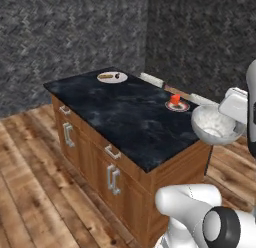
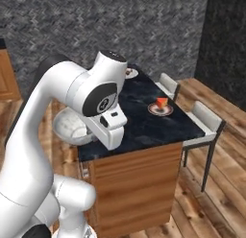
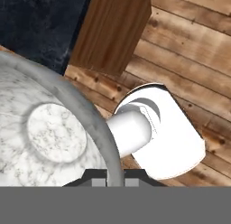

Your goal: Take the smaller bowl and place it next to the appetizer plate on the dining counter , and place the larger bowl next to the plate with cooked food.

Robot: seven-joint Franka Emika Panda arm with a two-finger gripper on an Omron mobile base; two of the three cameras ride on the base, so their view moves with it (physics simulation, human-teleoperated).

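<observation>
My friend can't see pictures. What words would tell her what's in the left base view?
A white robot gripper holds a big grey-white marbled bowl by its rim, in the air just past the near corner of a black stone counter with a wooden base. On the counter sit a small dark-rimmed plate with an orange wedge and, farther back, a white plate of brown food.

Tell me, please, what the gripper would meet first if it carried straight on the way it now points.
Probably the wooden floor: the gripper, shut on the larger bowl rim, looks down past the dining counter corner. Depth is hard to judge.
</observation>
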